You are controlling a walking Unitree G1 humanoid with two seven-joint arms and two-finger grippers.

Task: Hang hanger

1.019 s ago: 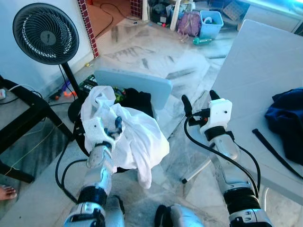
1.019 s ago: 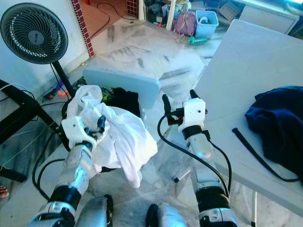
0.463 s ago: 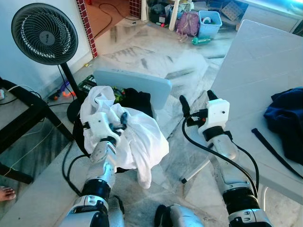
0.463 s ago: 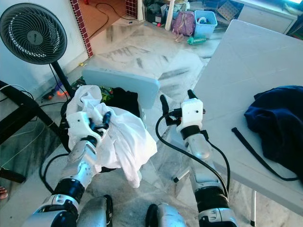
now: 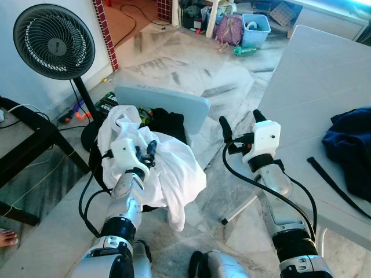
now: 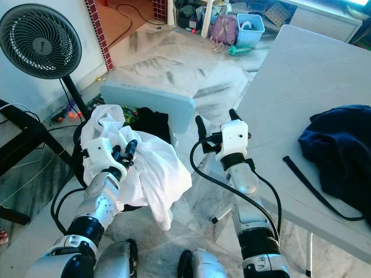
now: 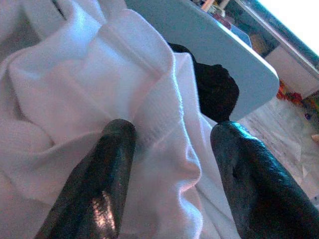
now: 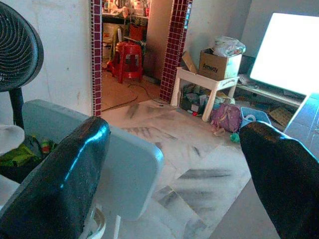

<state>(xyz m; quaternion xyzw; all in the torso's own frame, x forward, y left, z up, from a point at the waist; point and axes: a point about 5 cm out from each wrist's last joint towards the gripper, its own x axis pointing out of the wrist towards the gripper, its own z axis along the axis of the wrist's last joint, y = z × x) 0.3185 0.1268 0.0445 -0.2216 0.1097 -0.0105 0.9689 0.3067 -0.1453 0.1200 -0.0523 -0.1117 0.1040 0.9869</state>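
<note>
Marble floor (image 5: pixel 191 75) lay between a black fan (image 5: pixel 55 41) and a grey desk (image 5: pixel 316 75), which carried a dark blue garment (image 5: pixel 351 142) with a black strap (image 5: pixel 336 185) beside it. No hanger could be made out. Left gripper (image 5: pixel 145 154), fingers apart, pressed into a white cloth (image 5: pixel 174 168) heaped before a pale blue board (image 5: pixel 165 104). Right gripper (image 5: pixel 240 124) hovered with fingers spread, near the desk's edge.

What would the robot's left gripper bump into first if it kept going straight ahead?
Most likely the white shirt: the left gripper is open, with folds of it right between its fingers, very close.
</note>
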